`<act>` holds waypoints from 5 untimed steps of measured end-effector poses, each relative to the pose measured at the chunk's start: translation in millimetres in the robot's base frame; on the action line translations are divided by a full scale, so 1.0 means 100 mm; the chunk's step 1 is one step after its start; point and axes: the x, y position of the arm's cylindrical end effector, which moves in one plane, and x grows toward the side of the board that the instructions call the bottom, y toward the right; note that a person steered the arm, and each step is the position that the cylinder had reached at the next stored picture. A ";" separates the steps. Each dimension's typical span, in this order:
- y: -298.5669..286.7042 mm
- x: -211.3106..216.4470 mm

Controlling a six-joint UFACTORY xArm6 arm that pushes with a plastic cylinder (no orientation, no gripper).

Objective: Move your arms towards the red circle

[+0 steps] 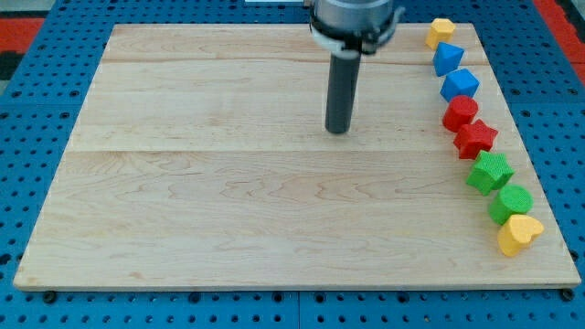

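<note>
The red circle block (460,111) sits near the board's right edge, in a column of blocks. My tip (338,131) rests on the wooden board (228,183) in its upper middle, well to the left of the red circle and apart from every block. Just below the red circle lies a red star block (475,138).
The column at the view's right holds, from top down, a yellow block (440,31), two blue blocks (448,58) (460,85), the two red ones, two green blocks (490,172) (510,203) and a yellow heart (518,233). Blue pegboard surrounds the board.
</note>
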 end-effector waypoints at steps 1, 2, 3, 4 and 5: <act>0.00 -0.50; -0.02 -0.60; 0.47 -0.60; 1.01 -0.60; 1.08 -0.42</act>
